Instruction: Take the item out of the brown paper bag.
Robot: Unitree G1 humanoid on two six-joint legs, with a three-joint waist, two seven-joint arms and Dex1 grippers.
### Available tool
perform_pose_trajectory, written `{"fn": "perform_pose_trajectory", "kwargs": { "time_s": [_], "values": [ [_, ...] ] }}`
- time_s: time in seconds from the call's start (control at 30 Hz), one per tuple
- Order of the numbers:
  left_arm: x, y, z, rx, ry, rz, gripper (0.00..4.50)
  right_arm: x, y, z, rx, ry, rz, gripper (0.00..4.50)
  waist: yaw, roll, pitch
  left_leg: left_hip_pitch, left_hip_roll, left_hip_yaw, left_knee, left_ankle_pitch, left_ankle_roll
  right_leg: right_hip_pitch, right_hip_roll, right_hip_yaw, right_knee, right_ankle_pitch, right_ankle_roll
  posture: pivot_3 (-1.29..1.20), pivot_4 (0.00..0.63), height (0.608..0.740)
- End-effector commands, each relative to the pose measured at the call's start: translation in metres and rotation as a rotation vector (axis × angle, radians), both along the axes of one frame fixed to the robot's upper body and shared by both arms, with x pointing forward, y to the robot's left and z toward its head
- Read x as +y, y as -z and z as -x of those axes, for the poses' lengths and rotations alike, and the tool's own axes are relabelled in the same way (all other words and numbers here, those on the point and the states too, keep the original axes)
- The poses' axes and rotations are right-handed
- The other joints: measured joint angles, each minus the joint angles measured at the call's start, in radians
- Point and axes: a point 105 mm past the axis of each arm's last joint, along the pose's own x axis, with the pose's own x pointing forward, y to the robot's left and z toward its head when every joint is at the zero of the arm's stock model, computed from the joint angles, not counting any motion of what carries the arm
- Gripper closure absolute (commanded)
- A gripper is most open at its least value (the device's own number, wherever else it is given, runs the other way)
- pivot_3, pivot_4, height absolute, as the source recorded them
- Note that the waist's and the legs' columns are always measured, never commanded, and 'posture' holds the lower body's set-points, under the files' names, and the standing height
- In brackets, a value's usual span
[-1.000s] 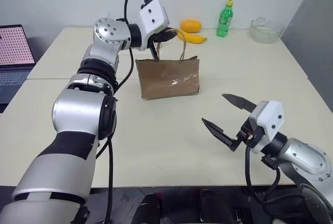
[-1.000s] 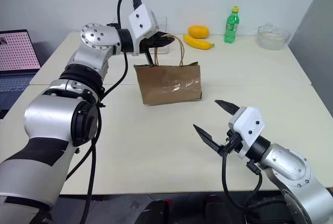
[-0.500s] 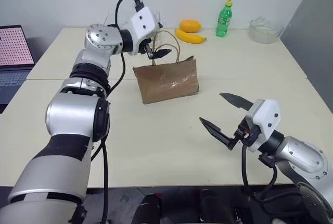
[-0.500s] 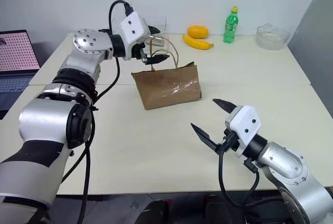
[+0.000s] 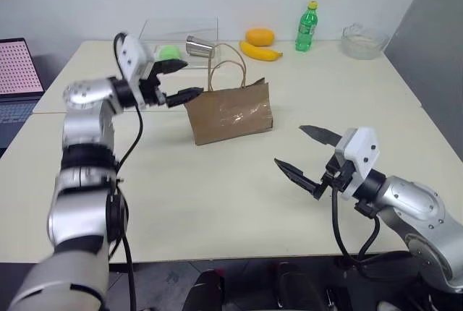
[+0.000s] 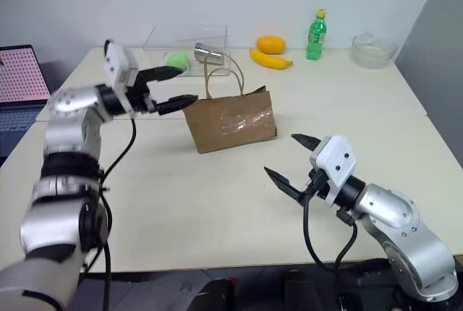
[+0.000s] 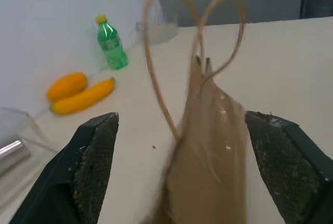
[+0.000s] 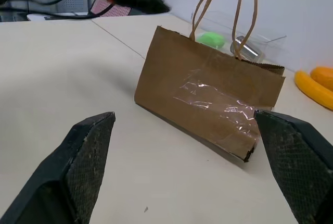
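The left gripper (image 5: 172,81) has let go of the bag's handles and pulled back to the bag's left end. A second ago it was pinched shut up at the handles; now its two black fingers (image 7: 93,164) stand wide apart with nothing between them. The bag has turned a little since then too.

The table (image 5: 217,202) is the biggest thing here, wide and pale. Both grippers hang above it.

The brown paper bag (image 5: 230,112) stands up on its own, just past the left fingertips. From the left wrist view the bag's thin end sits right in the gap between the fingers, with the tan handles (image 7: 195,52) looping up above them. I think the gripper is backing away to leave the bag to the right gripper.

The right gripper (image 5: 307,155) is well apart from the bag, pointing at its wide side. Its fingers (image 8: 83,166) are spread wide and hold nothing. It looks like it is waiting its turn.

The item cannot be seen. It is most likely down inside the bag, since the top is nearly pressed shut. Nothing has been taken out yet.
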Motion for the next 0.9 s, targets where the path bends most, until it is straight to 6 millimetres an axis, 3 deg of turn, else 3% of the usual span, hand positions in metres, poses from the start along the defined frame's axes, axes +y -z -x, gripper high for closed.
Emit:
{"fn": "perform_pose_trajectory", "kwargs": {
  "time_s": [0.03, 0.17, 0.3, 0.4, 0.5, 0.63, 0.77, 0.9],
  "values": [
    [-0.022, -0.021, 0.053, -0.153, -0.040, 0.128, 0.40, -0.005, -0.026, -0.020, -0.072, -0.003, -0.048, 0.58, -0.006, 0.000, 0.000, 0.001, 0.001, 0.001, 0.000, 0.000, 0.000, 0.000, -0.001, 0.003, 0.000, 0.000, 0.000, 0.00, 0.150, 0.740],
    [-0.032, 0.009, 0.098, -0.133, -0.127, 0.203, 0.40, -0.008, -0.044, -0.059, -0.146, 0.023, 0.009, 2.00, 0.003, 0.000, 0.000, 0.004, 0.000, 0.004, 0.000, 0.000, 0.000, 0.001, -0.002, 0.005, 0.000, 0.001, 0.000, 0.00, 0.150, 0.740],
    [-0.034, 0.026, 0.113, -0.113, -0.253, 0.273, 0.40, -0.001, -0.060, -0.102, -0.220, 0.029, 0.094, 3.53, 0.019, 0.002, -0.002, 0.006, 0.000, 0.005, -0.001, 0.000, 0.000, 0.003, 0.000, 0.004, 0.000, 0.001, -0.001, 0.00, 0.150, 0.740],
    [-0.037, 0.026, 0.118, -0.122, -0.292, 0.309, 0.40, 0.011, -0.067, -0.139, -0.268, 0.035, 0.209, 4.45, 0.018, 0.002, -0.002, 0.007, 0.000, 0.005, -0.001, 0.000, 0.000, 0.004, 0.000, 0.004, 0.000, 0.001, -0.001, 0.00, 0.150, 0.740],
    [-0.034, 0.027, 0.120, -0.115, -0.326, 0.337, 0.40, 0.026, -0.070, -0.177, -0.278, 0.082, 0.309, 4.45, 0.014, 0.002, -0.002, 0.007, 0.000, 0.007, -0.001, 0.000, 0.000, 0.003, 0.000, 0.006, 0.000, 0.002, -0.001, 0.00, 0.150, 0.740],
    [-0.036, 0.032, 0.123, -0.108, -0.329, 0.324, 0.40, 0.044, -0.066, -0.202, -0.279, 0.155, 0.433, 4.45, 0.013, 0.002, -0.002, 0.007, 0.000, 0.010, -0.005, 0.000, 0.000, 0.000, 0.000, 0.008, -0.001, 0.002, -0.002, 0.00, 0.150, 0.740],
    [-0.039, 0.041, 0.126, -0.106, -0.304, 0.272, 0.40, 0.059, -0.047, -0.206, -0.270, 0.140, 0.586, 4.45, 0.017, 0.002, -0.002, 0.007, 0.000, 0.011, -0.008, 0.002, -0.004, 0.000, 0.000, 0.010, -0.006, 0.002, -0.002, 0.00, 0.150, 0.740],
    [-0.037, 0.053, 0.132, -0.089, -0.295, 0.216, 0.40, 0.065, -0.025, -0.190, -0.201, -0.072, 0.677, 4.45, 0.017, 0.002, -0.002, 0.007, 0.000, 0.015, -0.010, 0.002, -0.004, -0.001, 0.000, 0.014, -0.007, 0.002, -0.002, 0.00, 0.150, 0.740]
  ]
}}
